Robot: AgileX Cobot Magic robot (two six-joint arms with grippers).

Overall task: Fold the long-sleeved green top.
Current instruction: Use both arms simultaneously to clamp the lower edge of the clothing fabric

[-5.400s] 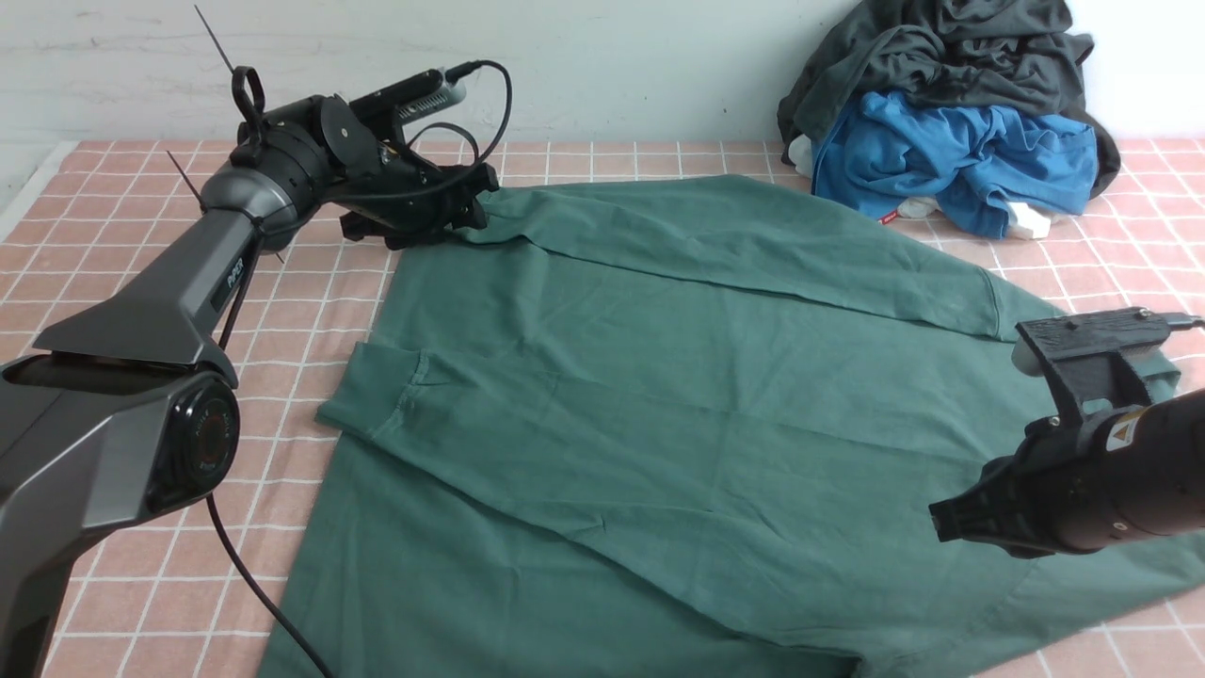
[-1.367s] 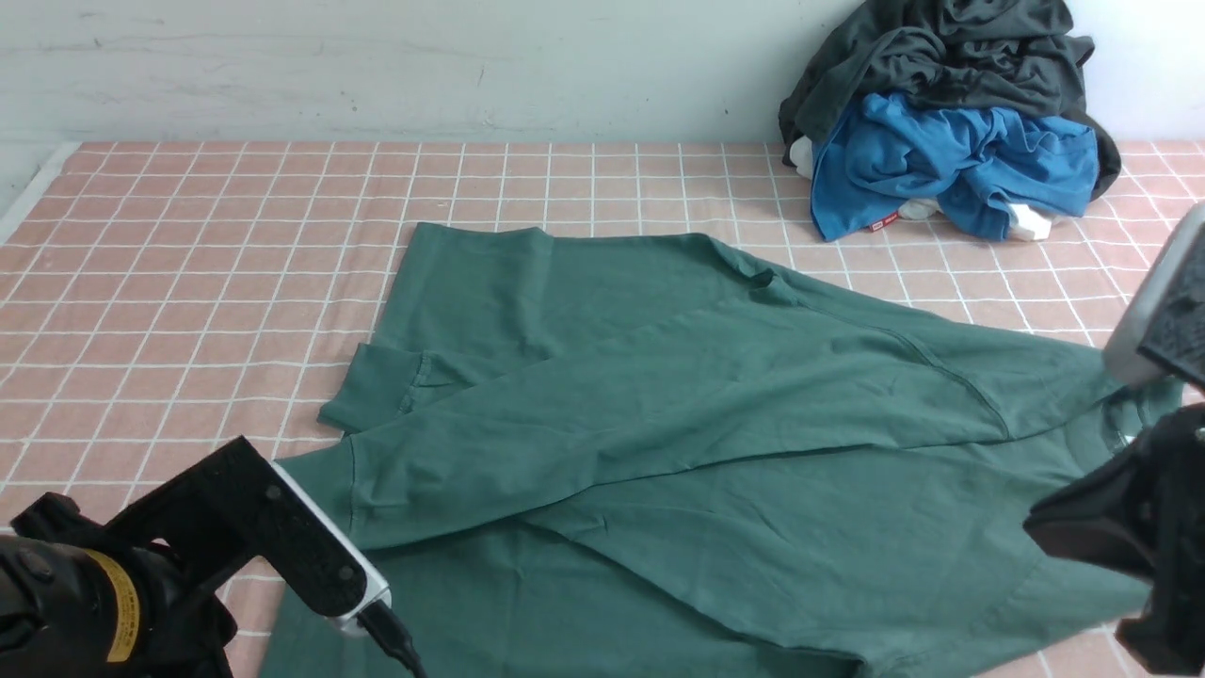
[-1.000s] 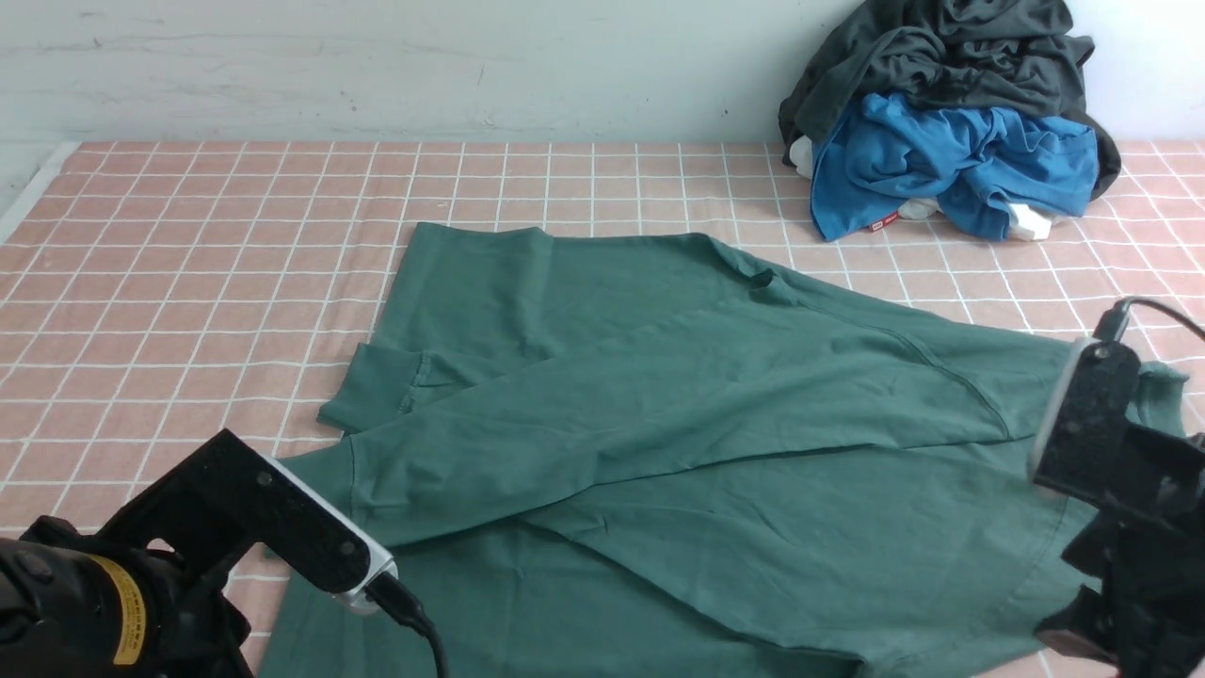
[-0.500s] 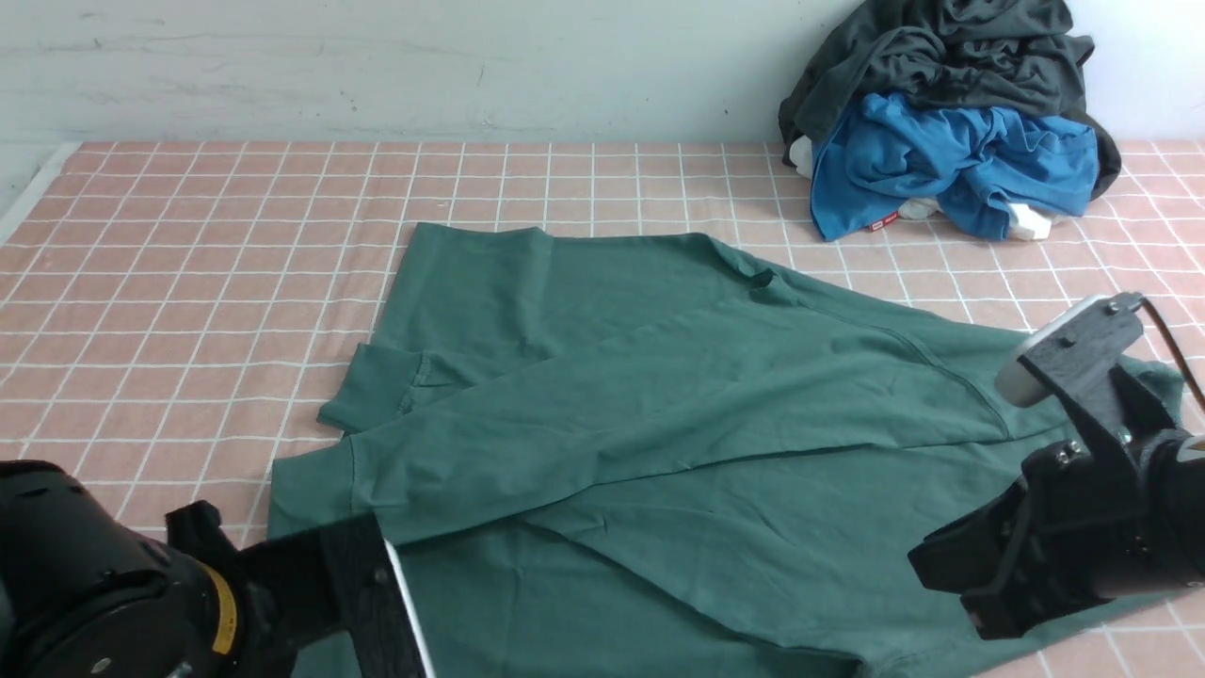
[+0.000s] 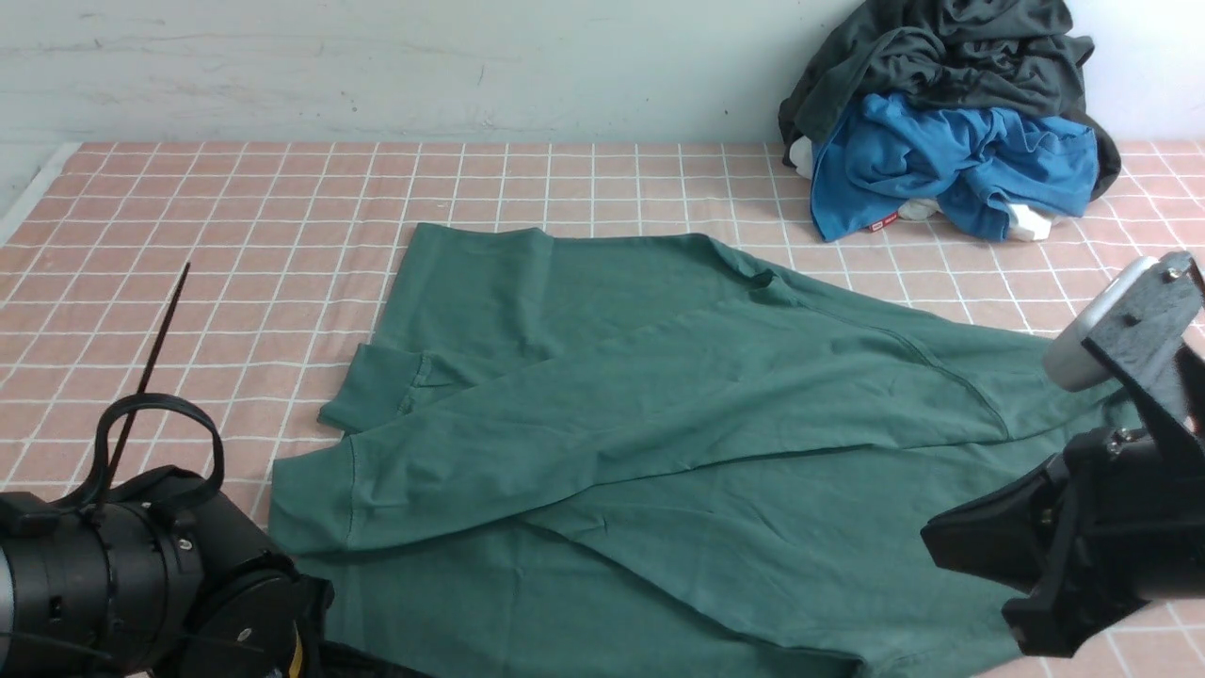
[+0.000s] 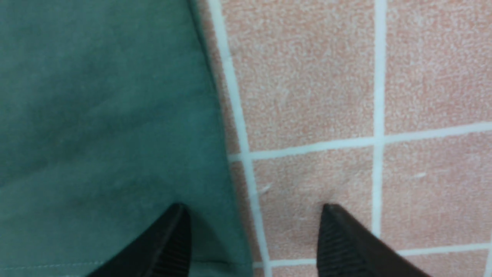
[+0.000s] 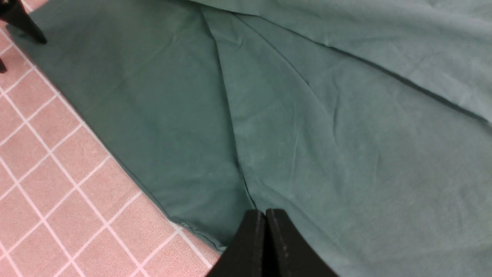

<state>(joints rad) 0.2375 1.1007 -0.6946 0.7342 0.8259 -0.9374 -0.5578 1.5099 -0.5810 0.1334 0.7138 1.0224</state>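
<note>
Green top (image 5: 659,424) lies flat on the worktop (image 5: 235,235), long axis left-right. Left fingers (image 6: 169,242) are open and straddle its near-left edge, one over fabric, one over bare worktop. Right fingers (image 7: 250,246) are closed at the near-right edge; can't tell if they pinch fabric.

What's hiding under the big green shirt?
The pink checked cloth shows all around the green long-sleeved top and seems to run on beneath it. Anything else under there is covered. One sleeve lies folded across its body.
</note>
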